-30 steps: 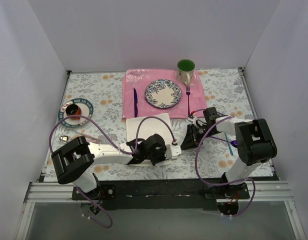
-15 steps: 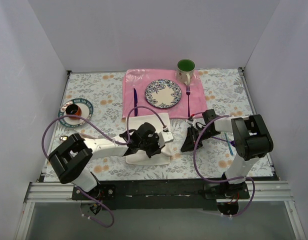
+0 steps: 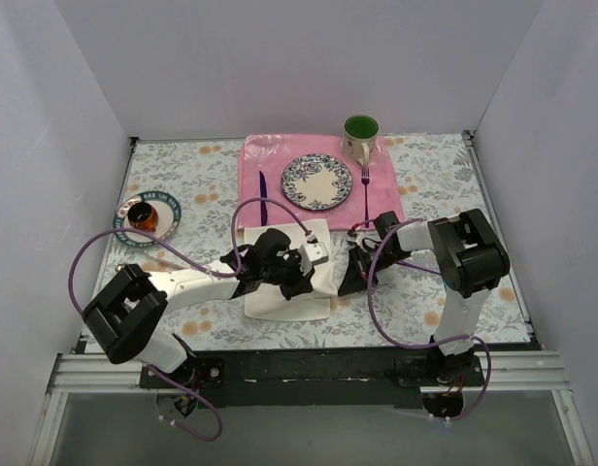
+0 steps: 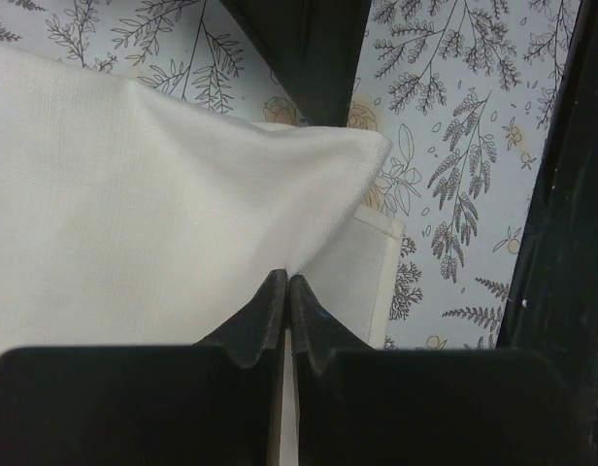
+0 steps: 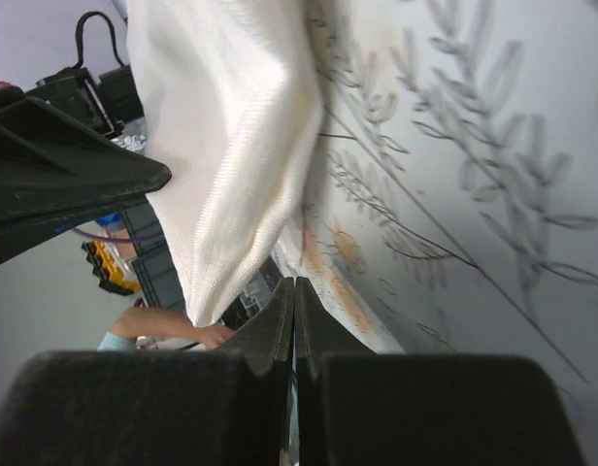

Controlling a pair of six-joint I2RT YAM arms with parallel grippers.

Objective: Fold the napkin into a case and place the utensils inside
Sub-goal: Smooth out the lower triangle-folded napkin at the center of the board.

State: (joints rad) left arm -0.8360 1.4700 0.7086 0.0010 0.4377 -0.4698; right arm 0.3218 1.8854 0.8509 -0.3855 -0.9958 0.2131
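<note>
The left end effector [image 4: 284, 283] and right end effector [image 5: 294, 286] are now clamped on the napkin [image 3: 280, 303] at its right edge (both stood wider a second ago). Partly lifted off the table [image 3: 187, 184], it is already being folded.

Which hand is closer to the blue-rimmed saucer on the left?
Left. The left hand pinches the napkin, to the right of the blue-rimmed saucer; the right hand sits at the napkin's right edge, farther away.

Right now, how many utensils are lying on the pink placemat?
2: the dark purple knife left of the patterned plate, the dark purple fork right of it. Others elsewhere may be hidden.
</note>
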